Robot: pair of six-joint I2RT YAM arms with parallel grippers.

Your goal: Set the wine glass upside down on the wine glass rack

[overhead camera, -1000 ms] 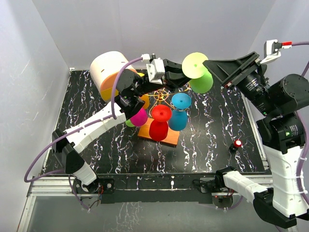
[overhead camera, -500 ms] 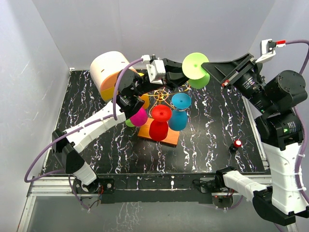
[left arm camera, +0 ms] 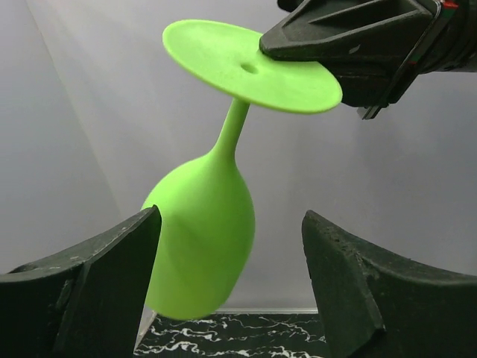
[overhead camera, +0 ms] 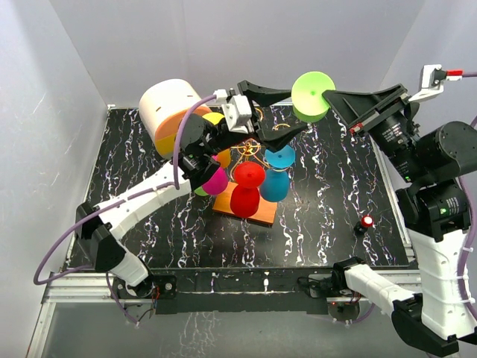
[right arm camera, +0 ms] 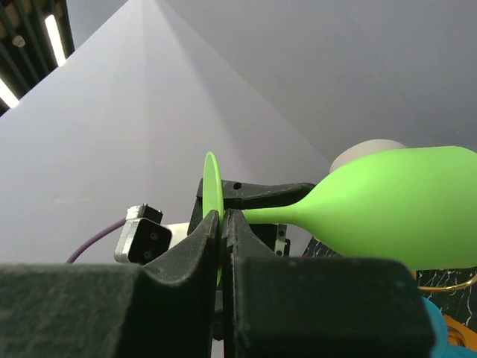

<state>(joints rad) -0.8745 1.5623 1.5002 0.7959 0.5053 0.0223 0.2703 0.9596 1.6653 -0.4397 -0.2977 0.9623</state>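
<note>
The green wine glass (overhead camera: 311,95) hangs in the air above the back of the table, foot up and bowl down, slightly tilted. My right gripper (overhead camera: 333,95) is shut on the rim of its flat foot (right arm camera: 211,186). My left gripper (overhead camera: 297,108) is open, its fingers (left arm camera: 119,261) standing either side of the bowl (left arm camera: 201,246) with a gap on the right side. The wine glass rack (overhead camera: 250,148), gold wire on an orange base (overhead camera: 261,215), stands below and to the left of the glass. Red (overhead camera: 246,186), blue (overhead camera: 277,171) and magenta (overhead camera: 216,181) glasses hang on it.
A cream-and-orange drum-shaped box (overhead camera: 168,112) sits at the back left, close behind my left arm. A small red object (overhead camera: 367,221) lies on the black marbled table (overhead camera: 320,224) at the right. Grey walls close in the back and sides.
My left gripper has opened and let go of the green glass's stem. My right gripper has shut on the foot, and the glass has risen slightly.
</note>
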